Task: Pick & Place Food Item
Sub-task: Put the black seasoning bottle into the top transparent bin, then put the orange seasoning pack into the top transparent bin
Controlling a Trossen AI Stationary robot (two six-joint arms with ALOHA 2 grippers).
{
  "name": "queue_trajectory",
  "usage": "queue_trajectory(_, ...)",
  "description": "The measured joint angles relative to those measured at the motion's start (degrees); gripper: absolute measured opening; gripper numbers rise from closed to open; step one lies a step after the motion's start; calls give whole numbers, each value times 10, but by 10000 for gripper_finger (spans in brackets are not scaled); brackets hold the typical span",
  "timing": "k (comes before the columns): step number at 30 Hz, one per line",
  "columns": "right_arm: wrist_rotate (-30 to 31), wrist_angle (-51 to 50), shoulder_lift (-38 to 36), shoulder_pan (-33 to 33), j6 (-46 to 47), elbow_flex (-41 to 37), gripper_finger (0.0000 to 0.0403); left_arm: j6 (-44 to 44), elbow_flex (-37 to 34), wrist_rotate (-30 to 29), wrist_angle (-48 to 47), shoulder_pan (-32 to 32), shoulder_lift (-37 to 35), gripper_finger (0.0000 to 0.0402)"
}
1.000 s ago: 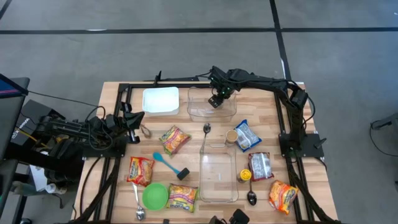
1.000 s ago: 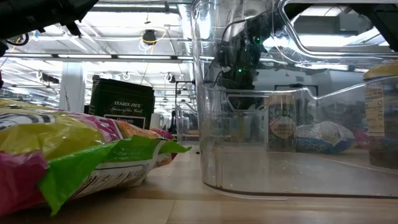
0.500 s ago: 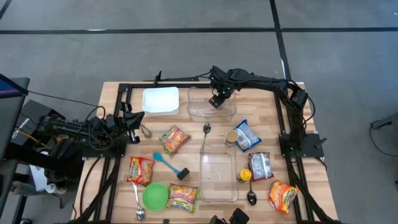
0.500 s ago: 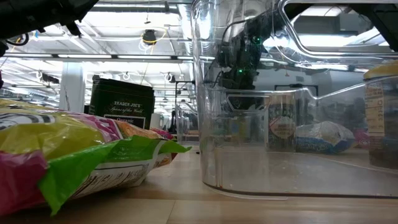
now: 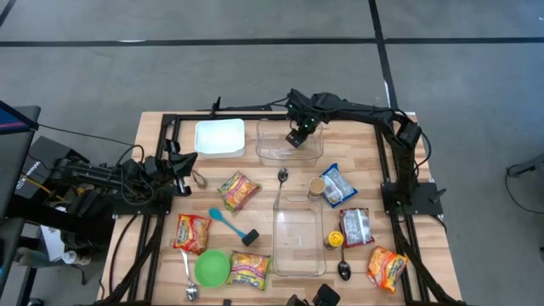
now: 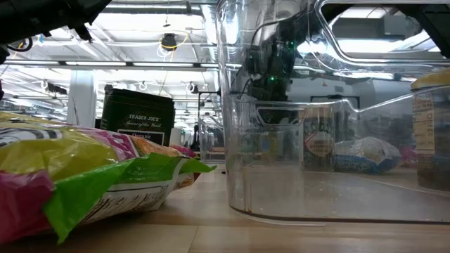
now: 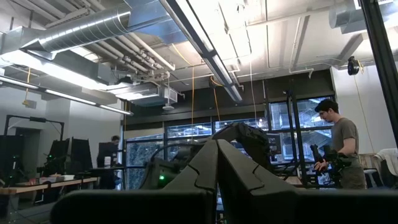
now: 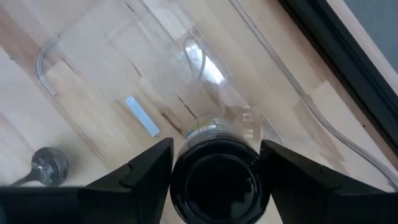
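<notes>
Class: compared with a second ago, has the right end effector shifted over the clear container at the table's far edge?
No. The right end effector sits at the same spot over the clear container, beside the white lid.

Ceiling strip lights (image 7: 211,59) are lighting the worktop (image 5: 255,221) evenly; glare is streaking the clear container (image 6: 295,140), and the near packet (image 6: 77,176) is blurring.

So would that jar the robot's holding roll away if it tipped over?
Probably yes: the jar looks round from above, so on its side it would likely roll. Its shoulder looks glassy, so it may slip in the right gripper. It hangs over the clear container, whose walls might stop it. The left gripper waits aside.
</notes>
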Motion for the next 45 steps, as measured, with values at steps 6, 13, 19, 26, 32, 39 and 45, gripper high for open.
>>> queue_trajectory(6,0,-4,0,0,-1,9,234,0,0,0,0,0,0,0)
queue_trajectory(13,0,-10,0,0,-1,25,234,0,0,0,0,0,0,0)
queue_trajectory(19,0,-37,0,0,-1,48,234,0,0,0,0,0,0,0)
queue_trajectory(26,0,-75,0,0,-1,81,234,0,0,0,0,0,0,0)
queue_trajectory(32,0,-111,0,5,-8,112,234,0,0,0,0,0,0,0)
queue_trajectory(39,0,-148,-7,26,-14,134,234,0,0,0,0,0,0,0)
queue_trajectory(45,0,-167,-41,46,-16,134,234,0,0,0,0,0,0,0)
